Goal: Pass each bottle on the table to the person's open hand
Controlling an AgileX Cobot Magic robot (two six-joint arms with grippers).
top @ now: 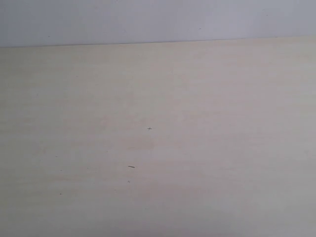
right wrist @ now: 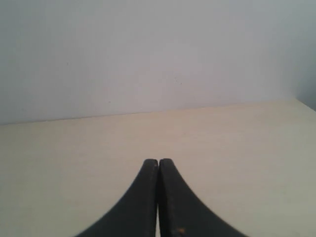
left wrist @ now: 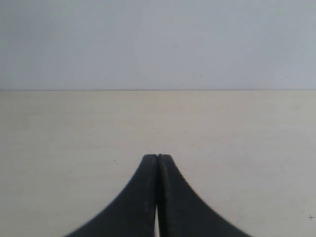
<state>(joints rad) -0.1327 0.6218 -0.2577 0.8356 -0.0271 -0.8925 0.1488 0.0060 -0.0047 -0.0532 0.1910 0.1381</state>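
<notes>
Before me the tabletop [top: 207, 148] lies flat, pale beige with faint wood grain; a tiny dark cross [top: 149, 129] marks its centre, a short dash [top: 131, 167] at seven o'clock from it.

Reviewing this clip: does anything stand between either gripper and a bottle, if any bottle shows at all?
No bottle or hand shows in any view. Ahead of the left gripper and right gripper, jaws shut, lies only the table and a wall; nothing visible blocks them.

The left gripper [left wrist: 157, 157] has its black jaws pressed together, holding nothing; the right gripper [right wrist: 158, 161] likewise.
</notes>
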